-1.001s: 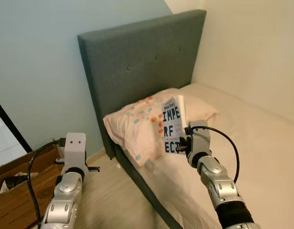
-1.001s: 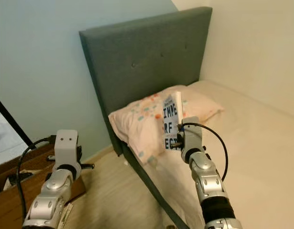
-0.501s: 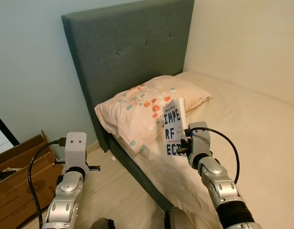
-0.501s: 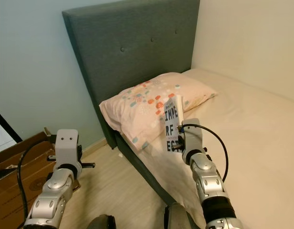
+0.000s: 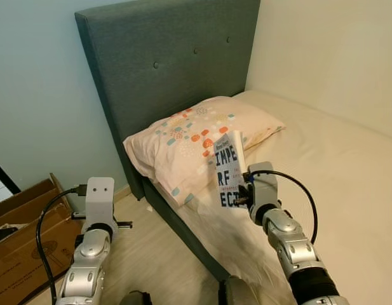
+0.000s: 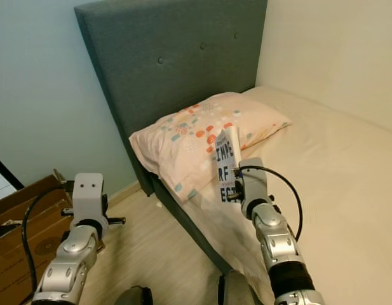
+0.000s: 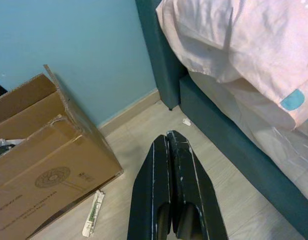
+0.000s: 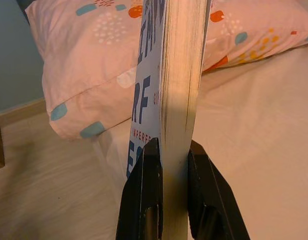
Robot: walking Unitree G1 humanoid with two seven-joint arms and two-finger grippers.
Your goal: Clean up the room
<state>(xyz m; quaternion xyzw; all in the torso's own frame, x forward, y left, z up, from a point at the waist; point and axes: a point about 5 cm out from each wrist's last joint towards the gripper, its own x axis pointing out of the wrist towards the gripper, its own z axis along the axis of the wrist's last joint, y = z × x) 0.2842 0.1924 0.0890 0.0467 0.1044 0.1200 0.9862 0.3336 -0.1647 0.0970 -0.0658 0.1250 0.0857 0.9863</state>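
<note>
My right gripper (image 8: pixel 169 160) is shut on a book (image 5: pixel 227 168) with a pale cover and large dark-blue letters, held upright above the near side of the bed (image 5: pixel 335 171). The book's page edge (image 8: pixel 181 75) faces the wrist camera, clamped between the black fingers (image 8: pixel 150 185). Behind it a pink pillow (image 5: pixel 183 140) with coloured spots lies against the grey-green headboard (image 5: pixel 164 57). My left gripper (image 7: pixel 171 150) is shut with nothing in it, raised over the wooden floor (image 7: pixel 139 160) beside the bed, near a cardboard box (image 7: pixel 39 145).
The open cardboard box (image 5: pixel 21 216) stands by the blue wall at the left. A small white wrapper (image 7: pixel 94 212) lies on the floor beside it, and a white scrap (image 7: pixel 186 121) near the bed's leg. A cream wall runs along the bed's far side.
The camera has shifted a little, so headboard and pillow sit slightly higher and further left in the frame. The right gripper still holds the book upright. The left arm has moved lower.
</note>
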